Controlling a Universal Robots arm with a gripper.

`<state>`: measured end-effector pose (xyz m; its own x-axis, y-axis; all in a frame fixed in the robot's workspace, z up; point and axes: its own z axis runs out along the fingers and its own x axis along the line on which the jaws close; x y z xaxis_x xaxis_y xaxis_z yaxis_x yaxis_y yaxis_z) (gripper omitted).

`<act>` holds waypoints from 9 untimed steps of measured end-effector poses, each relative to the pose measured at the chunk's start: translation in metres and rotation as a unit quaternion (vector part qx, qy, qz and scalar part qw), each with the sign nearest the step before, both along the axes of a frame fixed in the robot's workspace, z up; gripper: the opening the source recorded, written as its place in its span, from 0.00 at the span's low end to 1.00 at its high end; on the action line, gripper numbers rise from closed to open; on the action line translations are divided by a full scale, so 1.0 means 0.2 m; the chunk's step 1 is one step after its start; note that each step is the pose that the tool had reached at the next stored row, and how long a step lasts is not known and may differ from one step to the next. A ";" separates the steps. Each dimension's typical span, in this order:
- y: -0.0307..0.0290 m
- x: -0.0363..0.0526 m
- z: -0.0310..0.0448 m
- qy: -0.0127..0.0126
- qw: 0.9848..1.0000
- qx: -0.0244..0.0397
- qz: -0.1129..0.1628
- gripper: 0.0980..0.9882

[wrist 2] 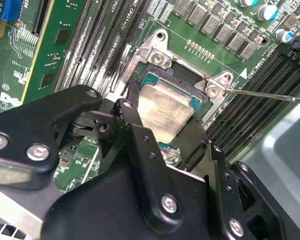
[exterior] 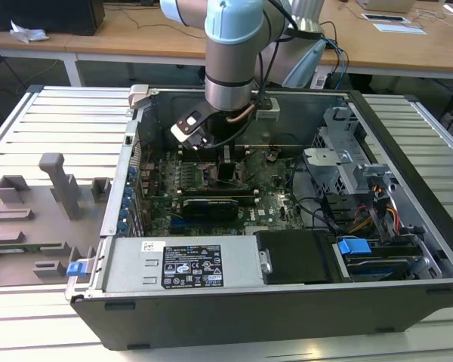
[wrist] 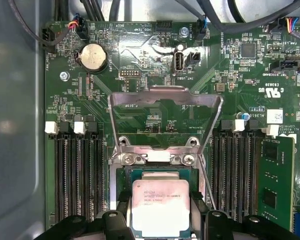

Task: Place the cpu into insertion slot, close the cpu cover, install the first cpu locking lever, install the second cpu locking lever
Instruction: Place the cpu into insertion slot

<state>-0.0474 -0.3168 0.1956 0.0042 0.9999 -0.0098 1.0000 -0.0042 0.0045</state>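
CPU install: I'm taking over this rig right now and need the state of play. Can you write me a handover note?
The gripper is shut on the cpu, held at the insertion slot; whether it is seated cannot be told.
The cpu cover stands swung open.
One locking lever juts free beside the slot.
Done: cpu is at the slot. Left: closing the cover, both levers.

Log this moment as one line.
gripper: shut on small square silver-grey cpu | cpu: over silver-rimmed square insertion slot | thin silver frame cpu cover: open
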 end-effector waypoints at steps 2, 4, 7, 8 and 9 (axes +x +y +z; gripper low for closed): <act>0.001 0.001 -0.001 0.000 1.000 0.000 0.000 0.50; 0.002 0.001 -0.004 -0.001 1.000 0.001 0.000 0.58; 0.001 0.000 -0.002 0.000 1.000 0.000 0.000 0.58; 0.001 -0.002 -0.001 0.000 1.000 0.000 0.000 0.58; 0.001 -0.007 0.001 -0.001 1.000 0.000 0.000 0.58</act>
<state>-0.0488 -0.3167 0.1958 0.0043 0.9999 -0.0094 1.0000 -0.0042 0.0059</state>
